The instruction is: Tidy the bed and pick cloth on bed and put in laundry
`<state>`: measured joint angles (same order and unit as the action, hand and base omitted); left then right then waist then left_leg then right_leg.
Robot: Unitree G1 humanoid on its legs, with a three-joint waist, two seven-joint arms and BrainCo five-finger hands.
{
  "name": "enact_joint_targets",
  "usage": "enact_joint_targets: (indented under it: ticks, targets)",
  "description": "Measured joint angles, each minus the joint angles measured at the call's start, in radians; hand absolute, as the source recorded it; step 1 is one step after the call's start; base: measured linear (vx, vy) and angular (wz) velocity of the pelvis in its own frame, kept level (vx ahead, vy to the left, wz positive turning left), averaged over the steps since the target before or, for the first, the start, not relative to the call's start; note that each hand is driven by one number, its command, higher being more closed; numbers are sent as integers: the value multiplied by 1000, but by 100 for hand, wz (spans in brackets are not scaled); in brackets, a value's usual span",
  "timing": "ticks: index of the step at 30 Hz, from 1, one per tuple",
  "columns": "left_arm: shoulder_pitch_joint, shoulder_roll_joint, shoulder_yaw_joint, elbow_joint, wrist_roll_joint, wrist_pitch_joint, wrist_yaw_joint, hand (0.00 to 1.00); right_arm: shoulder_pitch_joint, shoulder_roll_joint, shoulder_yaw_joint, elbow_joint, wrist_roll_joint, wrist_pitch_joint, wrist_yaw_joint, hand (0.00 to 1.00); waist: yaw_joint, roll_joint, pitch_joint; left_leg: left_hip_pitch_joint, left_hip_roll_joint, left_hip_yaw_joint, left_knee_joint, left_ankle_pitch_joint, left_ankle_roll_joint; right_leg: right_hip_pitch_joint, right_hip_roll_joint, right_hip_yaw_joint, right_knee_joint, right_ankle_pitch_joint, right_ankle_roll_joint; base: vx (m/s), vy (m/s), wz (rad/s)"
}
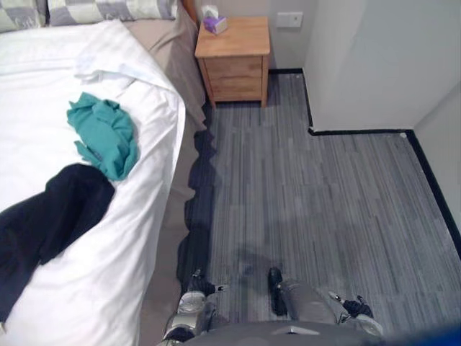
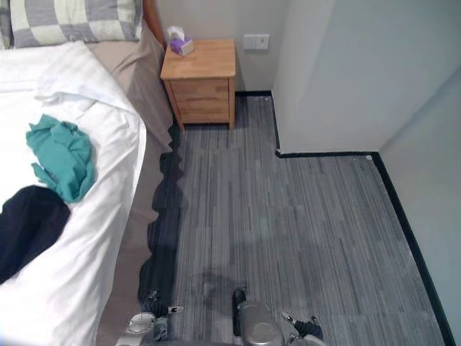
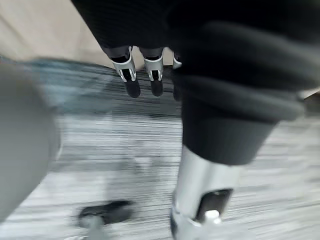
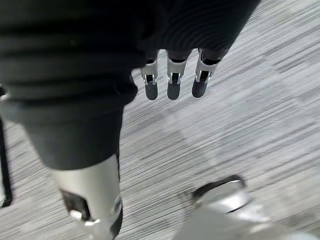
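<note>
1. Left hand (image 3: pixel 152 70) and right hand (image 4: pixel 172 80): both hang low over the grey carpet (image 1: pixel 310 209), fingers straight and apart, holding nothing.
2. Bed (image 1: pixel 137 245): to the robot's left. The white cover is rumpled, with its upper corner turned back near the checked pillows (image 2: pixel 72 20).
3. Teal cloth (image 1: pixel 104 137): bunched on the cover, near the bed's edge.
4. Dark cloth (image 1: pixel 50 216): spread on the cover, touching the teal cloth on its near side.
5. Wooden nightstand (image 1: pixel 234 58) with a tissue box (image 1: pixel 215 24): beside the head of the bed.

Step in hand, as I judge it: the approach, with nothing picked up yet. Next I must turn the robot toward the bed, step close, and reach the left hand to the teal cloth, closing on a bunched fold. Where the laundry stands I cannot tell.
</note>
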<state>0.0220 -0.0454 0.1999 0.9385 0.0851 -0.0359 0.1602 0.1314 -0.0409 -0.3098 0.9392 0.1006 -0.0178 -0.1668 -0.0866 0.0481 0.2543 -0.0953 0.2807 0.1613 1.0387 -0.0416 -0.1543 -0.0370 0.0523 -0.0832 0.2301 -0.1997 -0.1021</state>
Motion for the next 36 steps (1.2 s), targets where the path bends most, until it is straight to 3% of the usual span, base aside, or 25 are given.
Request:
enact_joint_targets:
  ticks: [2, 3, 6, 7, 8, 9, 10, 11, 12, 13, 14, 15, 18, 19, 20, 21, 22, 24, 25, 27, 28, 29, 30, 33, 36]
  targets:
    - [13, 12, 17, -46, -67, -5, 21, 0, 11, -7, 13, 4, -9, 2, -6, 0, 40, -4, 1, -104, 25, 67, 94, -68, 32, 87, -3, 36, -57, -16, -5, 284, -18, -43]
    - [20, 19, 19, -53, -77, -15, 29, 0, 13, -8, 6, 22, -16, 3, -6, 0, 52, -9, -2, -136, 34, 104, 10, -104, 57, 140, -14, 48, -95, -1, 16, 147, -23, -36]
    - [25, 44, 16, -51, -96, -21, 43, 0, -20, -9, 2, 80, -46, 11, -5, 0, 61, -36, 0, -151, -4, 161, -338, -132, 49, 217, -59, 68, -130, -11, 48, 55, -10, -31]
    - [25, 56, 13, -51, -96, -21, 43, 0, -49, -2, 2, 95, -49, 12, -2, 0, 68, -53, 5, -151, -55, 161, -563, -113, 42, 245, -95, 65, -142, -24, 72, 329, 128, -21]
    - [24, 59, 5, -51, -95, -23, 45, 0, -60, 0, 2, 107, -52, 12, 0, 0, 71, -58, 8, -153, -95, 150, -789, -46, 40, 277, -120, 51, -165, -29, 100, 465, 231, -15]
    - [25, 56, -5, -47, -95, -24, 44, 0, -55, -9, 1, 110, -75, 12, 2, 0, 78, -46, 0, -182, -105, 129, -923, -8, 40, 304, -128, 32, -184, -38, 130, 497, 287, -7]
    - [26, 54, -5, -45, -97, -24, 44, 0, -54, -15, 2, 113, -83, 12, 2, 0, 81, -39, -3, -207, -102, 114, -939, -8, 40, 316, -128, 28, -190, -49, 148, 554, 397, -10]
    - [26, 53, -2, -43, -102, -32, 45, 0, -55, -20, 1, 121, -98, 12, 1, 0, 93, -27, -9, -239, -103, 97, -938, 18, 57, 360, -140, 18, -204, -77, 195, 568, 457, -11]
    - [20, 61, -1, -31, -106, -36, 45, 0, -55, -8, 4, 133, -119, 13, 1, 0, 104, -42, -19, -232, -132, 104, -896, 154, 123, 396, -182, 15, -208, -88, 232, 541, 464, -1]
    - [18, 62, -2, -19, -107, -37, 44, 0, -58, -9, 3, 140, -124, 12, 2, 0, 100, -55, -32, -233, -154, 105, -887, 165, 146, 400, -203, 7, -202, -74, 255, 540, 442, 12]
    - [11, 78, -3, 5, -117, -35, 43, 0, -61, 3, 4, 144, -124, 11, 8, 0, 93, -82, -52, -232, -196, 114, -874, 133, 165, 382, -246, -5, -165, -21, 294, 524, 415, 19]
    - [8, 86, 2, 20, -140, -34, 41, 0, -61, 3, 1, 147, -125, 12, 10, 0, 95, -85, -61, -227, -213, 124, -854, 104, 178, 346, -265, 0, -98, 48, 299, 511, 380, 13]
    - [-9, 105, -32, 43, -134, 9, -6, 0, -70, 4, -24, 145, -125, 21, 9, 0, 93, -92, -58, -124, -242, 137, -876, 28, 194, 228, -300, 4, 227, 213, 253, 435, 318, -6]
    - [-15, 116, -65, 70, -132, 28, -28, 0, -74, 10, -18, 137, -125, 27, 10, 0, 74, -93, -52, -52, -250, 141, -898, -8, 195, 140, -340, -36, 455, 255, 188, 252, 112, -7]
    - [-21, 128, -83, 99, -112, 34, -30, 0, -80, 12, -7, 123, -125, 27, 8, 0, 56, -100, -50, 11, -250, 132, -900, -44, 194, 51, -355, -73, 639, 158, 163, 166, 41, -6]
    - [-24, 129, -88, 113, -95, 35, -30, 0, -79, 11, 6, 112, -124, 26, 7, 0, 49, -99, -50, 41, -246, 128, -907, -56, 191, 16, -340, -81, 686, 103, 157, 14, -60, 15]
    - [-30, 131, -125, 139, -52, 34, -22, 0, -71, 11, 26, 88, -122, 23, 7, 0, 28, -93, -48, 110, -232, 123, -930, -72, 185, -57, -290, -88, 686, -4, 161, -116, -101, 35]
    - [-37, 131, -156, 146, -13, 31, -15, 0, -65, 6, 46, 65, -120, 16, 7, 0, 17, -87, -46, 149, -227, 103, -952, -79, 177, -115, -243, -106, 576, -62, 158, -212, -122, 47]
    - [-55, 118, -164, 144, 6, 29, -3, 0, -62, -3, 53, 58, -120, 10, 8, 0, 16, -75, -39, 170, -222, 89, -968, -85, 167, -150, -223, -129, 427, -72, 160, -305, -125, 51]
    - [-67, 99, -172, 142, 19, 24, 0, 0, -65, -11, 63, 58, -121, 10, 7, 0, 15, -64, -27, 184, -219, 55, -973, -105, 137, -168, -203, -115, 134, -3, 154, -268, -144, 56]
    - [-70, 99, -175, 143, 25, 24, 0, 0, -64, -10, 68, 61, -122, 10, 7, 0, 2, -58, -20, 186, -212, 29, -967, -119, 121, -155, -195, -112, 78, 110, 143, 53, -228, 50]
    - [-74, 91, -187, 142, 28, 23, 0, 0, -70, -26, 65, 63, -124, 12, 7, 0, -3, -35, -16, 196, -187, 18, -982, -118, 97, -131, -166, -131, 50, 127, 126, 299, -273, 48]
    - [-73, 82, -202, 141, 58, 18, -2, 0, -89, -39, 64, 64, -124, 11, 6, 0, -11, -2, 9, 210, -170, 30, -1006, -102, 75, -138, -160, -159, 91, 99, 118, 320, -219, 28]
    - [-80, 71, -214, 141, 66, 11, -3, 0, -91, -42, 64, 80, -124, 15, 5, 0, -13, -5, 25, 271, -162, 48, -1037, -76, 48, -121, -155, -166, 172, 18, 93, 281, -148, 14]
    - [-77, 54, -219, 141, 64, 1, -3, 0, -78, -39, 68, 89, -124, 21, 7, 0, -8, -5, 23, 289, -145, 46, -969, -76, 48, -37, -144, -186, 140, -16, 94, 233, -82, 21]
